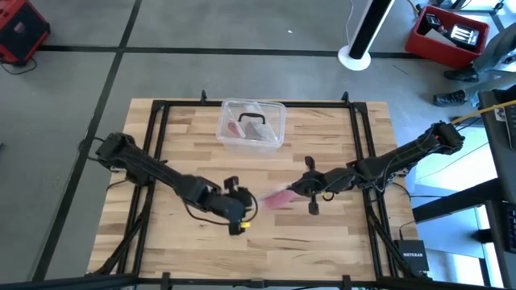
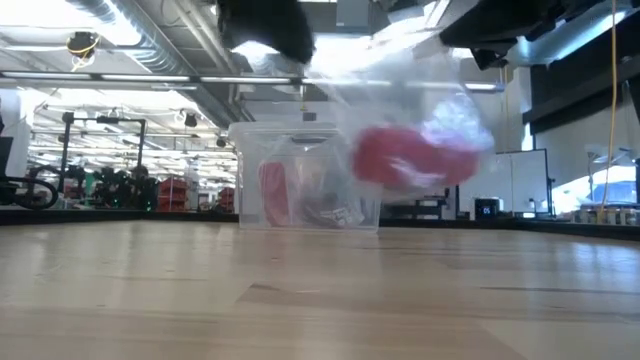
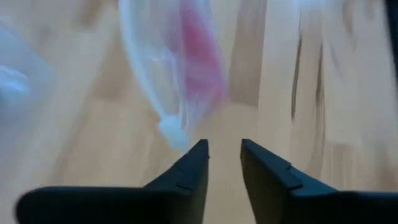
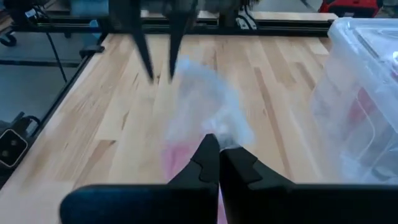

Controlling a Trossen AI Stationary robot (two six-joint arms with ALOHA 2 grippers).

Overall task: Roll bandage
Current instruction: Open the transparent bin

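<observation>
Nearest the table's front edge, the left gripper (image 1: 246,211) hangs with jaws slightly apart, gripping nothing. Just beyond, the right gripper (image 4: 219,155) pinches the crumpled clear plastic wrapper (image 4: 208,109), lifting the pink-red soft fabric bandage (image 2: 410,158) inside, probably for unwrapping. Farthest stands a clear plastic box (image 1: 251,125).

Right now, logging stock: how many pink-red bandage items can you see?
2: one bandage in its clear wrapper, pinched by the right gripper mid-table; one in the clear plastic box behind. More may be hidden.
</observation>
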